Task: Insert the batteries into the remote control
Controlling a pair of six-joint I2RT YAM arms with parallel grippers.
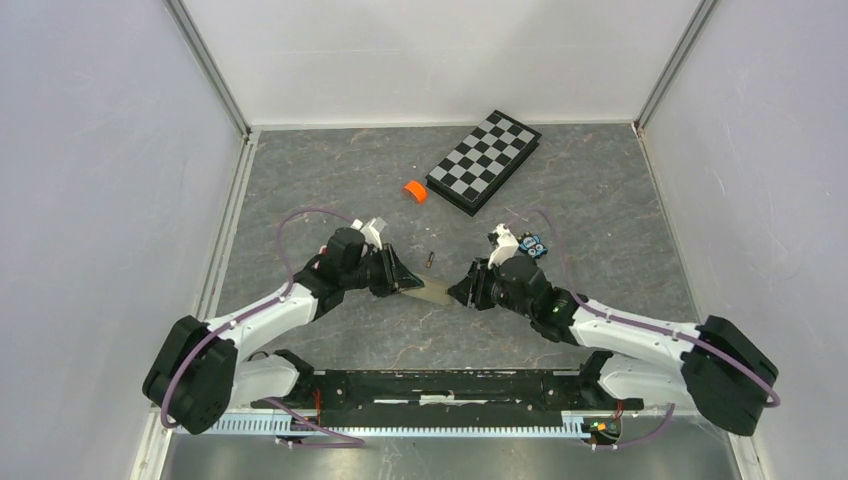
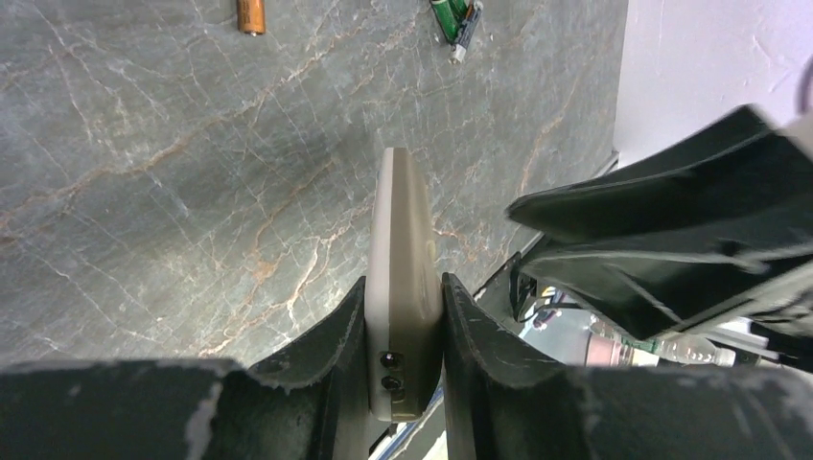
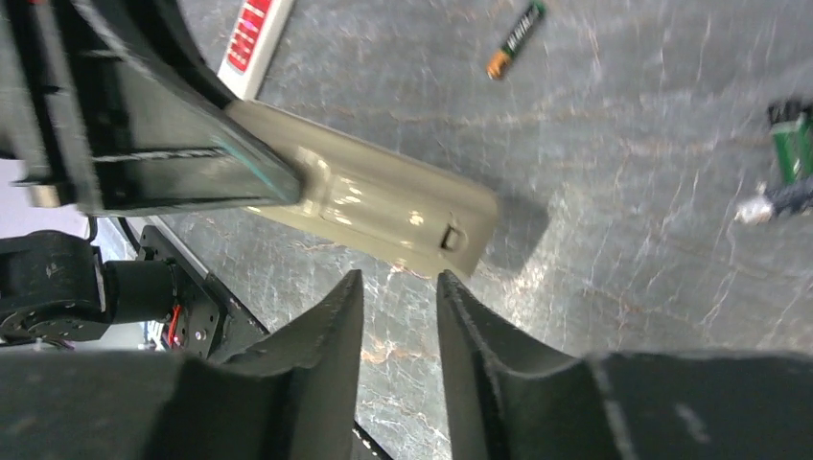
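My left gripper (image 2: 404, 283) is shut on a beige remote control (image 2: 403, 230), holding it on edge just above the table, also visible from above (image 1: 432, 291). In the right wrist view the remote control (image 3: 383, 206) shows its back with a small latch, its free end pointing at my right gripper (image 3: 400, 278). That gripper is open, nothing between its fingers, just short of the remote's end. One of the batteries (image 3: 515, 38), dark with a coppery tip, lies on the table beyond; the left wrist view shows that coppery cell (image 2: 251, 14). Green batteries (image 3: 791, 149) lie to the right.
A folded chessboard (image 1: 484, 160) lies at the back with an orange roll (image 1: 415, 190) beside it. A blue-and-black gadget (image 1: 533, 245) sits behind my right wrist. A white slab with a red panel (image 3: 254, 34) lies near the left arm. Walls enclose the marbled table (image 1: 600, 200).
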